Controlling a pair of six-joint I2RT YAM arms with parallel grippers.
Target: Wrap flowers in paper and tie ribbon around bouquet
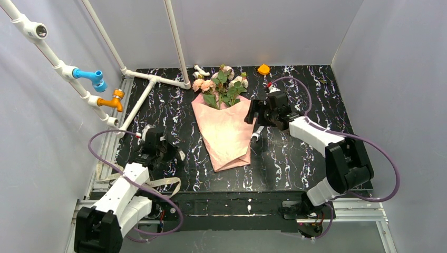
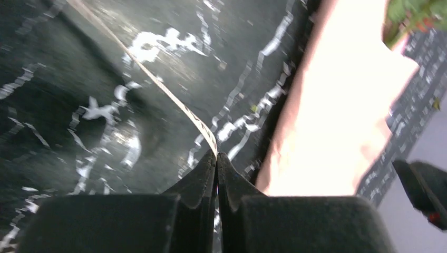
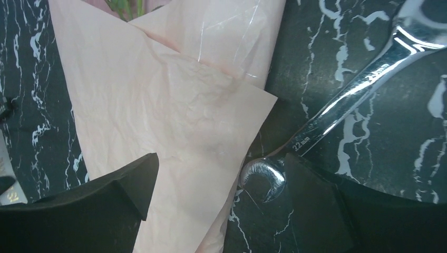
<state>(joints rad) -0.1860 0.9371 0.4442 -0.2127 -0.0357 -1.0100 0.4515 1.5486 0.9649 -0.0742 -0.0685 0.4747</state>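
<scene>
The bouquet lies in the middle of the black marbled table: pink and cream flowers [image 1: 221, 83] stick out of the far end of a pink paper [image 1: 226, 134] cone. My left gripper [image 1: 167, 156] is left of the cone. In the left wrist view it [image 2: 216, 155] is shut on the beige ribbon [image 2: 174, 100], which runs taut away from the tips, with the paper [image 2: 337, 116] to its right. The ribbon [image 1: 161, 184] trails back beside the left arm. My right gripper [image 1: 253, 117] hovers open over the cone's right edge; the paper [image 3: 158, 95] lies under its [image 3: 221, 161] gap.
A steel spanner [image 3: 342, 100] lies on the table just right of the cone [image 1: 256, 134]. White pipes with a blue tap [image 1: 90, 76] and an orange tap [image 1: 113, 100] run along the left and back. An orange piece [image 1: 263, 69] sits at the far edge. Grey walls enclose the table.
</scene>
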